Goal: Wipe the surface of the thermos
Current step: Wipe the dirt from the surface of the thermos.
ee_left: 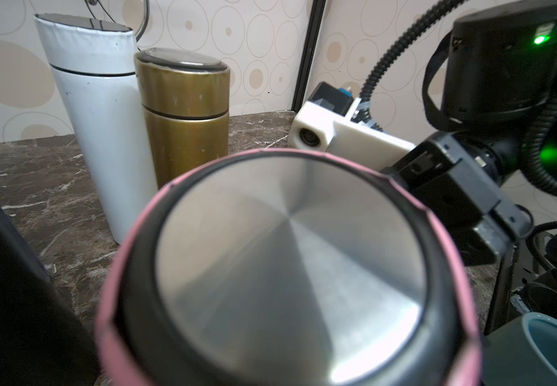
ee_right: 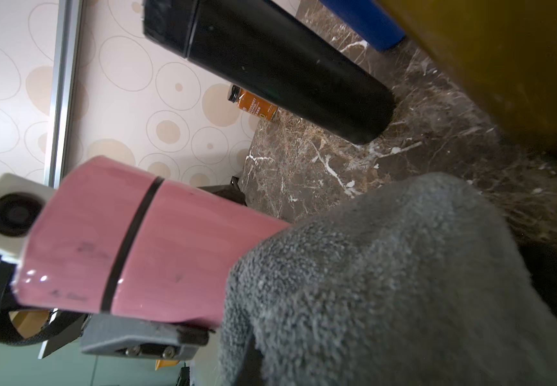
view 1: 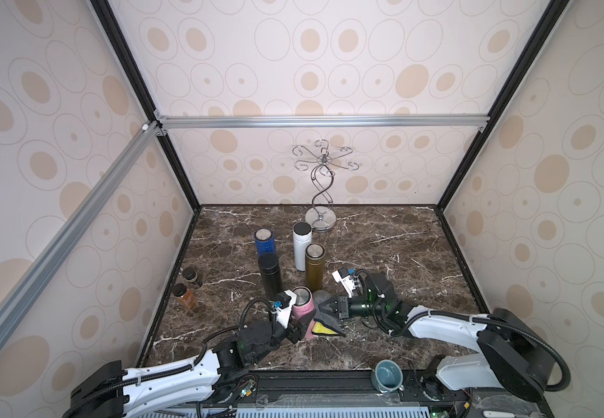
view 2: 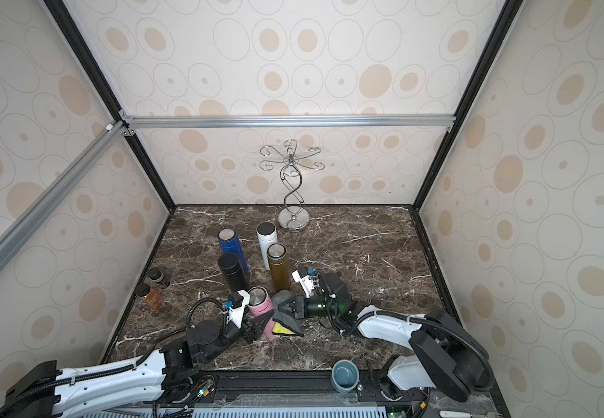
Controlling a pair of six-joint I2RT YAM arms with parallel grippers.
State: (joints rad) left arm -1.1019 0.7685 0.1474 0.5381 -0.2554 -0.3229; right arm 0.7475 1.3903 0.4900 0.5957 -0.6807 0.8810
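The pink thermos [view 1: 303, 307] is near the front middle of the marble table [view 1: 401, 253], with its steel-topped lid [ee_left: 290, 267] on. The left gripper [view 1: 302, 324] grasps it high on the body, jaws clenched around it. I cannot tell whether its base touches the table.

On its right side, a grey cloth [ee_right: 387, 284] with a yellow face [view 1: 320, 328] lies against the lower part of the thermos. The right gripper [view 1: 324, 307] has its jaws clamped on this cloth, and the cloth covers most of its fingers in the right wrist view.

Just behind the pink thermos stand a black thermos [view 1: 269, 275] and a gold thermos [view 1: 315, 267]. A blue thermos [view 1: 265, 242] and a white thermos [view 1: 301, 246] stand further back, and all four are upright and close together. Behind them, near the back wall, is a curly wire stand [view 1: 320, 191] on a round base.

Two small jars [view 1: 191, 277] with dark lids are at the table's left edge, well apart from the thermoses. A teal cup [view 1: 387, 374] sits on the front rail, near the right arm's base.
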